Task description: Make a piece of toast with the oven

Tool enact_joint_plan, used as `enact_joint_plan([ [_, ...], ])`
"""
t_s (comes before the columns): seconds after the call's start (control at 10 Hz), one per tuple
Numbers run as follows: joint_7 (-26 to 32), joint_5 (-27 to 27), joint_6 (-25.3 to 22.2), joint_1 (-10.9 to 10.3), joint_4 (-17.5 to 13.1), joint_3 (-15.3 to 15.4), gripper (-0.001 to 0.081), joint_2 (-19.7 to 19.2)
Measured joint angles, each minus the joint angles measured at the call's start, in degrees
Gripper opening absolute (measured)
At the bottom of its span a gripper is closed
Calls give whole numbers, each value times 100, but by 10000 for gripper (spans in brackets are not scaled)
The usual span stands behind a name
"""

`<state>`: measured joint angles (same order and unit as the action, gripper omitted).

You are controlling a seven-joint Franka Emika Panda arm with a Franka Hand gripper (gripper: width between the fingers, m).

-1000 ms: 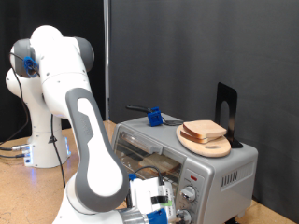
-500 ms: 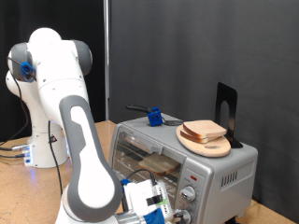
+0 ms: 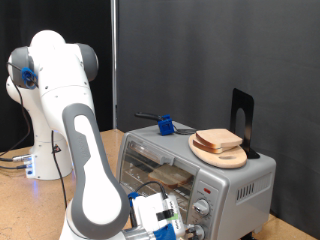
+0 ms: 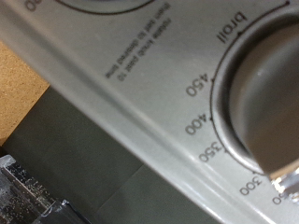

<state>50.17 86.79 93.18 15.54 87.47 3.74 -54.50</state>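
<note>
A: Where is the claw?
B: Low down at the front of the oven, right by its control panel and the round knobs. The wrist view is filled by the grey panel, with one dark knob ringed by temperature numbers and the word "broil".
A: Is it open, or pinching the knob?
B: It is not open, but I cannot tell if it is pinching the knob; the fingers are hidden or blurred in both views.
A: And the bread?
B: One piece of toast lies on the rack inside the oven, seen through the door opening. Two more slices sit on a round wooden plate on top of the oven.
A: Anything else up there?
B: A blue block and a black stand. The oven rests on the table.
</note>
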Motion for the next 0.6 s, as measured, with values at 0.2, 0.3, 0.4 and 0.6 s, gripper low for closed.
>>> enact_joint_plan([
  [0.2,-66,3,9,-1,5,0,97,3],
  [0.3,-170,2,22,-2,10,0,97,10],
  [0.4,-291,-10,42,-7,14,-2,97,21],
  [0.6,-330,-21,47,-7,14,-3,97,25],
])
